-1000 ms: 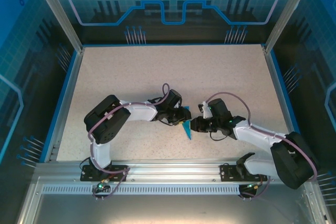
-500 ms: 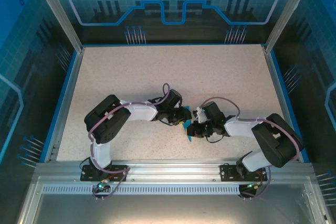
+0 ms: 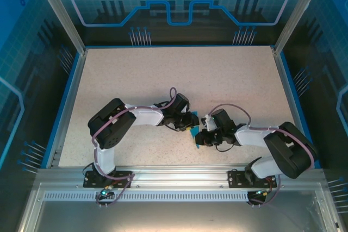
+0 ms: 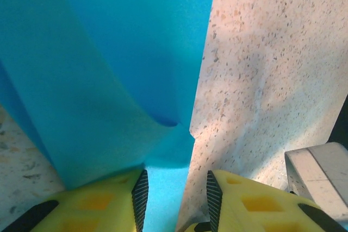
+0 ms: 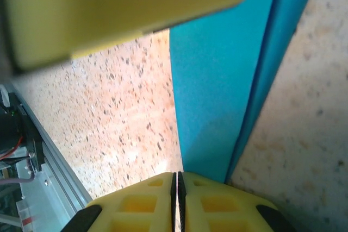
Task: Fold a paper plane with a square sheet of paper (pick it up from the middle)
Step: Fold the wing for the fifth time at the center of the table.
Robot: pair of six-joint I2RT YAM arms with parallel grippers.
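Item: bright blue folded paper [image 3: 194,132], a narrow pointed strip, part-way to a dart
Location: on the speckled beige bench [image 3: 163,74], a little toward 6 o'clock from its centre in the top view, with its long axis running from 11 o'clock to 5 o'clock and a gripper at each end
Condition, left wrist view: the paper [image 4: 119,69] has an upper flap lifted and curling over a lower layer, not pressed flat
Condition, right wrist view: the paper [image 5: 217,91] shows a long straight fold down its 3 o'clock side
Left gripper [image 3: 188,123] [image 4: 175,188]: at the 11 o'clock end of the paper; jaws a narrow gap apart, with a tongue of paper lying between the pads and neither pad seen pressing it
Right gripper [image 3: 200,137] [image 5: 175,186]: at the 5 o'clock end; jaws closed pad to pad, with the tips at the end of the strip; whether any edge is nipped between them cannot be told
Step in hand (judged): setting a lengthwise fold, with one end straddled and the other end borne on
Progress (judged): the sheet is already narrowed; the loose flap says this crease is unfinished
Next move calls for: closing the left jaws on the tongue, or pressing the raised flap down along the fold line, while the far end is kept from sliding
Risk (judged): thin paper may skew or spring open if one end lets go early
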